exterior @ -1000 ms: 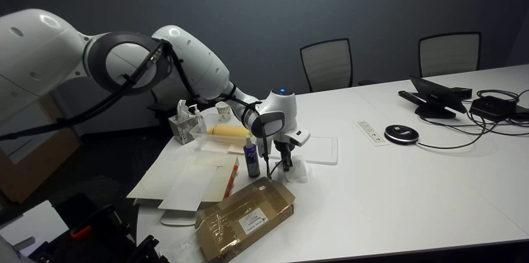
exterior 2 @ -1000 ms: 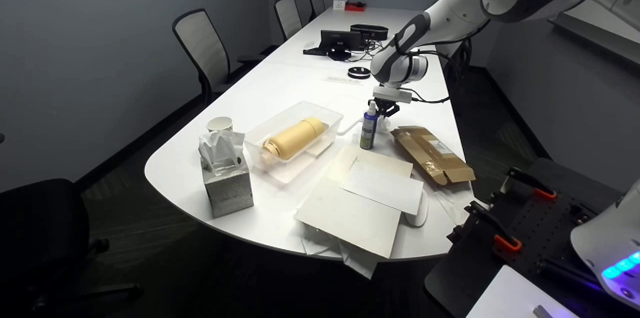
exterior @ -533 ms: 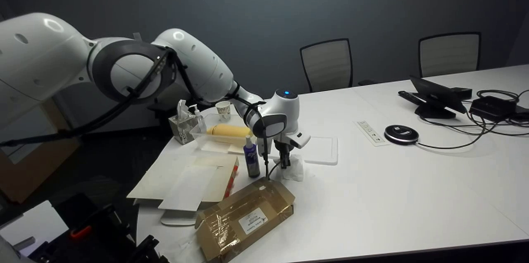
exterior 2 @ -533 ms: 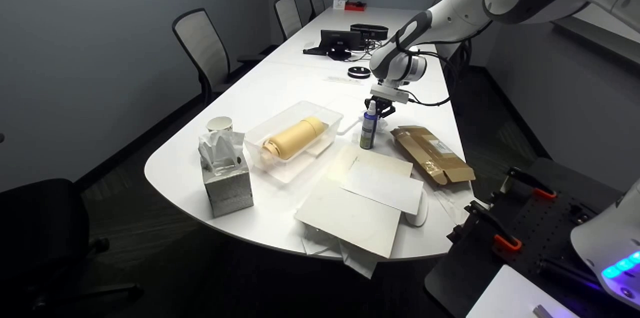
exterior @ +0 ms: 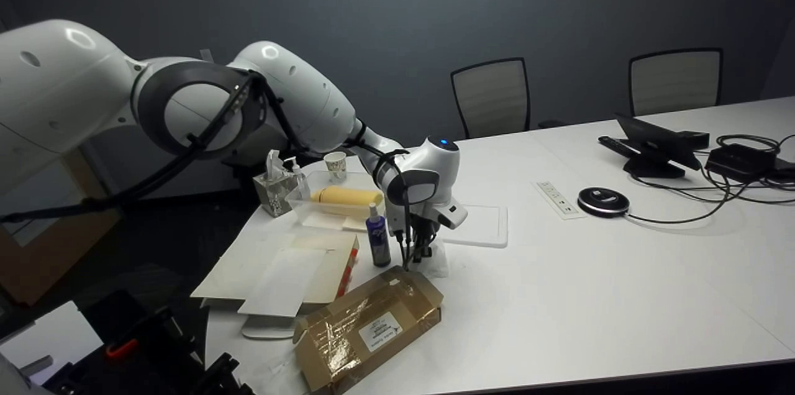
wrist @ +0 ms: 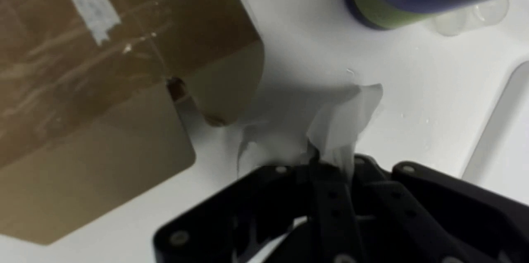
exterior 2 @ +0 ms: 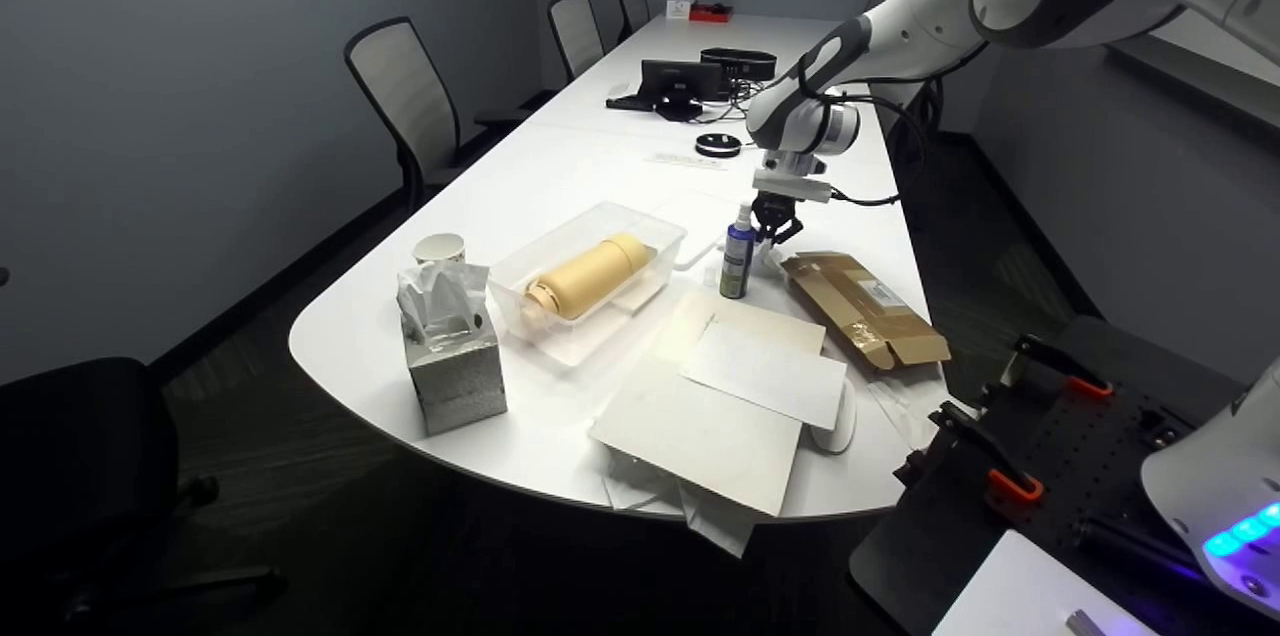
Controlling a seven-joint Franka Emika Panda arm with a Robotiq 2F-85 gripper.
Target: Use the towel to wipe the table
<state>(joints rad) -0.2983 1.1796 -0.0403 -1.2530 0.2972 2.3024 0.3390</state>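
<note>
The table (exterior: 590,302) is large, white and smooth, and shows in both exterior views (exterior 2: 590,181). The towel is a thin white crumpled sheet, like a tissue. In the wrist view the towel (wrist: 345,124) sticks out between my fingertips; it also shows in an exterior view (exterior: 438,263), low at the tabletop. My gripper (wrist: 335,164) is shut on it, pointing down close to the table; it shows in both exterior views (exterior: 423,252) (exterior 2: 775,234). The part of the towel between the fingers is hidden. I cannot tell how firmly it touches the table.
A purple spray bottle (exterior: 378,238) stands right beside the gripper. An opened cardboard box (wrist: 124,68) lies close by. A flat white tray (exterior: 481,226), a clear bin (exterior 2: 600,216) with a yellow bottle (exterior 2: 590,276), folders (exterior 2: 700,416), and a tissue box (exterior 2: 455,381) are around it.
In an exterior view, my gripper and the towel have shifted slightly left and toward the cardboard box, and the wrist has tilted. The other objects have not moved.
</note>
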